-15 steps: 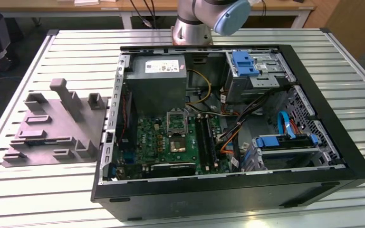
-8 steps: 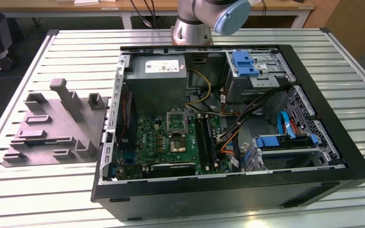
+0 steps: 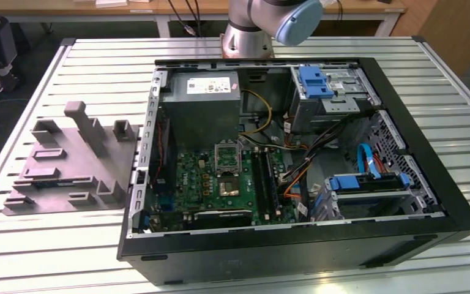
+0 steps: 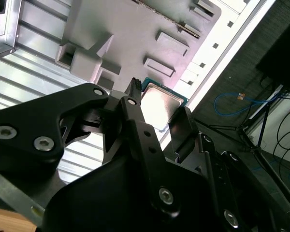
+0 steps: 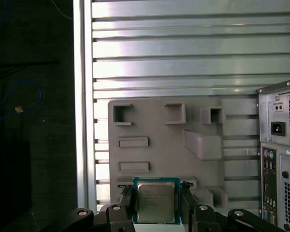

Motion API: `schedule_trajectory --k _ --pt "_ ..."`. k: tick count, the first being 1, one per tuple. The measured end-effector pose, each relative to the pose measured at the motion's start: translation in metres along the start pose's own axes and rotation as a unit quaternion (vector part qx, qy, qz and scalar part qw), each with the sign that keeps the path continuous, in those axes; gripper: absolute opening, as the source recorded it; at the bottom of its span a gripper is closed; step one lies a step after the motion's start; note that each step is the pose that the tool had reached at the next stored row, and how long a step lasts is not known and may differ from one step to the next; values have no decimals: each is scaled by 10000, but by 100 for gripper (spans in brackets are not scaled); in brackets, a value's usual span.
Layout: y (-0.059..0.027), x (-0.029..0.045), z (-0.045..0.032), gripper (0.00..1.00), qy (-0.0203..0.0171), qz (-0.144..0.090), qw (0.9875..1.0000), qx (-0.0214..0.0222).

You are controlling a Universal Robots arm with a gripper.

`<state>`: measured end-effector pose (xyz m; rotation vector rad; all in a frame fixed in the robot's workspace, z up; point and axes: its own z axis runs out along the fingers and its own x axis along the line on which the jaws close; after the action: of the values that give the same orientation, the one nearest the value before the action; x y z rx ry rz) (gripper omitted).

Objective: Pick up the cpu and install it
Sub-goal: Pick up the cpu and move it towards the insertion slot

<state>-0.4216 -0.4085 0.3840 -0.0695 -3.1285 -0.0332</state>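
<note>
The cpu (image 5: 156,200), a small square chip with a silvery top and a thin blue-green rim, is held by two opposite edges in my gripper (image 5: 156,194). Its black fingers (image 5: 127,202) press on either side. The second wrist view shows the same cpu (image 4: 160,104) between the fingertips of the gripper (image 4: 158,102). It hangs above the grey moulded fixture plate (image 5: 154,140), apart from it. In the exterior view the open computer case (image 3: 431,184) lies on its side, with a green motherboard and a black-framed square socket (image 3: 229,185) inside.
The grey fixture plate (image 3: 63,177), with raised blocks and slots, lies on the slatted metal table (image 3: 55,245) at the exterior view's left of the case. The arm's base (image 3: 247,37) stands behind the case. Cables and blue drive brackets (image 3: 366,184) fill the case's right half.
</note>
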Motion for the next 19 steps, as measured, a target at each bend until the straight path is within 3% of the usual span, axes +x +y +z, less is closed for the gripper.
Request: schedule_trajectory --k 19 --pt "1 0 -56 47 1 0 10000 0"
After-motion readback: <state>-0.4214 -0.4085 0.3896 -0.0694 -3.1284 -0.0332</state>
